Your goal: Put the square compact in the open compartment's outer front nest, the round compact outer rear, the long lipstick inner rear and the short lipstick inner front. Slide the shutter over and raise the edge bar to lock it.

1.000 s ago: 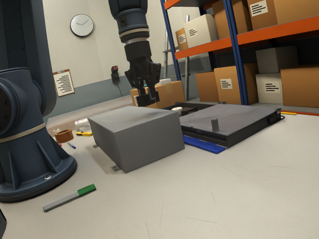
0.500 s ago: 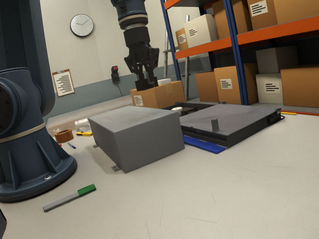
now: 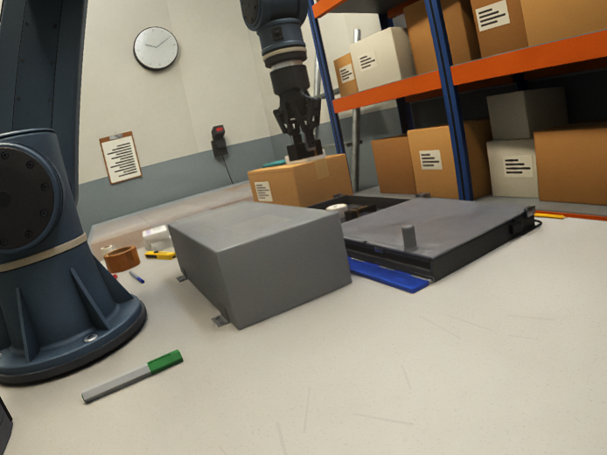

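The square compact [image 3: 303,150], a small dark block, is in my closed gripper [image 3: 303,146], held in the air above and behind the flat dark case [image 3: 431,235]. The case's grey shutter [image 3: 436,225], with an upright peg [image 3: 408,236], covers the near part, and the open compartment [image 3: 355,208] lies at the far left end. A pale round compact [image 3: 337,208] and a dark piece sit in that compartment; I cannot tell which nests they occupy. The lipsticks are hidden from here.
A large grey box [image 3: 259,260] stands just left of the case, blocking part of the compartment. A cardboard carton [image 3: 300,180] sits behind. A blue pad [image 3: 387,275] lies at the case's front. Shelving [image 3: 465,98] rises at right; the arm base [image 3: 44,245] stands left.
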You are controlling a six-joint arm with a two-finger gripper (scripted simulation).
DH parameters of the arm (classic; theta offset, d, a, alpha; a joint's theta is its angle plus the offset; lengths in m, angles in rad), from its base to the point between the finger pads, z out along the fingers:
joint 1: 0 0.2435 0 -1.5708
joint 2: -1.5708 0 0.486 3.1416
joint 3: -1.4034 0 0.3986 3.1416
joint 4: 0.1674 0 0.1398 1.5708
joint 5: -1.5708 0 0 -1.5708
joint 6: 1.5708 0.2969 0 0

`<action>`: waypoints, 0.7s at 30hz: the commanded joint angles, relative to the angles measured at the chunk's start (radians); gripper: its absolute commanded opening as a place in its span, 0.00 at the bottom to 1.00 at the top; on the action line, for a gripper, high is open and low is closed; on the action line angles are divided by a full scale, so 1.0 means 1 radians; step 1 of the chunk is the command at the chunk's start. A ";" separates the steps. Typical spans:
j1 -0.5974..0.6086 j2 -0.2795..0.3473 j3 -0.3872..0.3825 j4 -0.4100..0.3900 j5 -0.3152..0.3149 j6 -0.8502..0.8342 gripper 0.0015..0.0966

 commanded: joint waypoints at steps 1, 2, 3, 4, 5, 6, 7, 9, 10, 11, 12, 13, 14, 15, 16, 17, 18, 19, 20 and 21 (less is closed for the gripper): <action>0.017 0.019 0.027 0.007 0.000 0.030 0.07; 0.035 0.039 0.056 0.015 0.000 0.065 0.07; 0.053 0.060 0.085 0.024 0.000 0.097 0.07; 0.069 0.080 0.114 0.033 0.000 0.128 0.07; 0.084 0.099 0.142 0.042 0.000 0.156 0.07; 0.097 0.118 0.170 0.051 0.000 0.183 0.07; 0.109 0.136 0.197 0.060 0.000 0.207 0.07; 0.130 0.168 0.246 0.077 0.000 0.249 0.07; 0.138 0.182 0.268 0.085 0.000 0.266 0.07; 0.145 0.194 0.287 0.092 0.000 0.281 0.07; 0.151 0.204 0.303 0.098 0.000 0.294 0.07; 0.156 0.213 0.317 0.103 0.000 0.304 0.07; 0.160 0.220 0.329 0.107 0.000 0.312 0.07; 0.163 0.225 0.337 0.110 0.000 0.319 0.07; 0.165 0.229 0.343 0.113 0.000 0.323 0.07; 0.166 0.232 0.347 0.114 0.000 0.326 0.07; 0.167 0.233 0.350 0.115 0.000 0.328 0.07; 0.167 0.234 0.351 0.116 0.000 0.329 0.07; 0.168 0.234 0.351 0.116 0.000 0.329 0.07; 0.168 0.234 0.351 0.116 0.000 0.329 0.07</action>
